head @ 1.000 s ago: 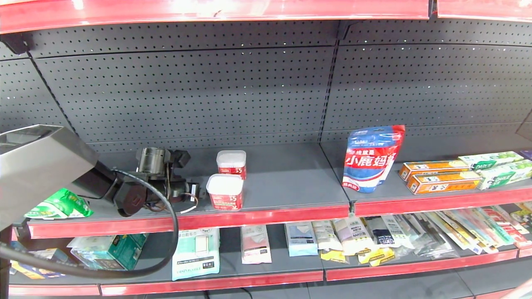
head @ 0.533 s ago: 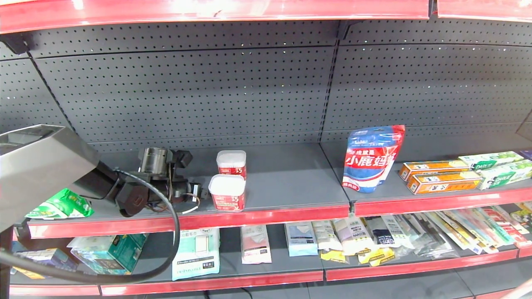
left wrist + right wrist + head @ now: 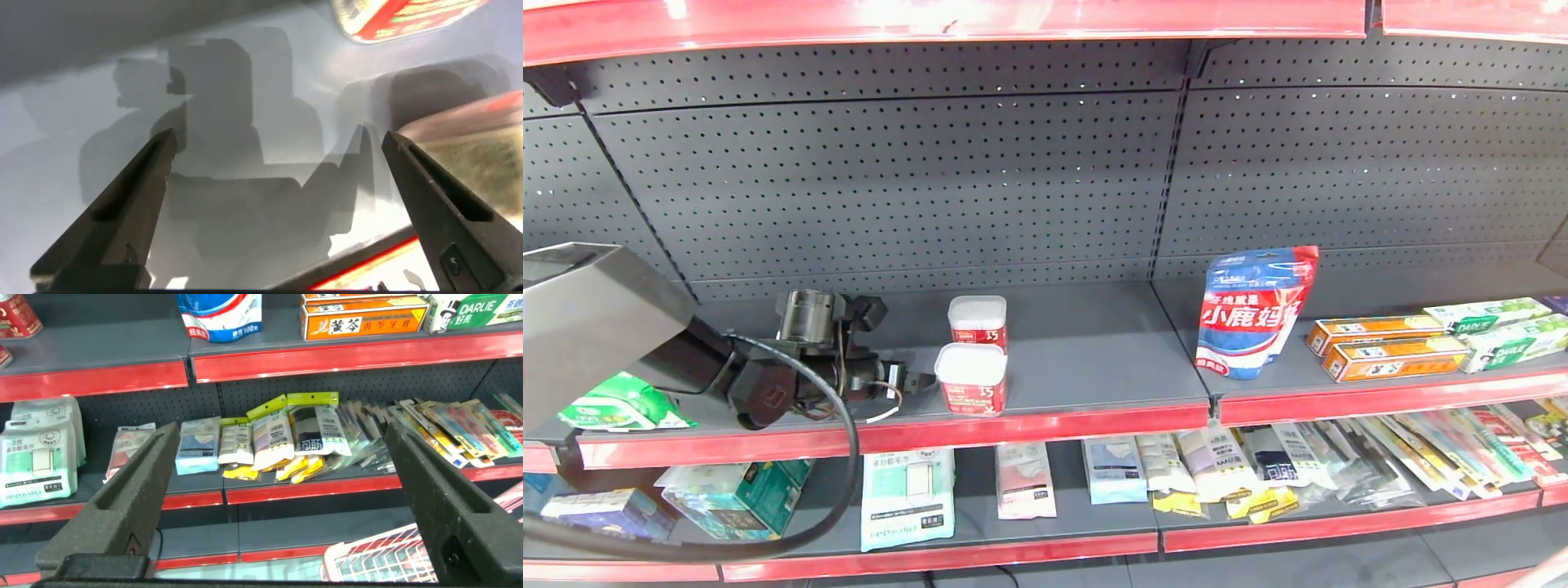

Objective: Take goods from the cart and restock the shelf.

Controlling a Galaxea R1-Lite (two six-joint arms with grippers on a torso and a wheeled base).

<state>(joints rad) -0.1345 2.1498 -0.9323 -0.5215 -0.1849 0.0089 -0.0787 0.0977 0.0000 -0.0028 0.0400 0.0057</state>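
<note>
The head camera faces the shelf (image 3: 1062, 351) from mid-distance, looking slightly down. The left wrist camera sits close over its board. The right wrist camera looks from farther back, sharing the blue pouch (image 3: 221, 312) with the head view.

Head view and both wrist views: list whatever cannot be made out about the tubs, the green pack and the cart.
Front tub: left wrist view, blurred and cut by the edge; contact with the left pincer unclear.
Green pack: head view, partly hidden behind the left arm.
Cart: right wrist view, a wire corner beyond the right pincer; the rest and its contents cut off by the edge.
</note>
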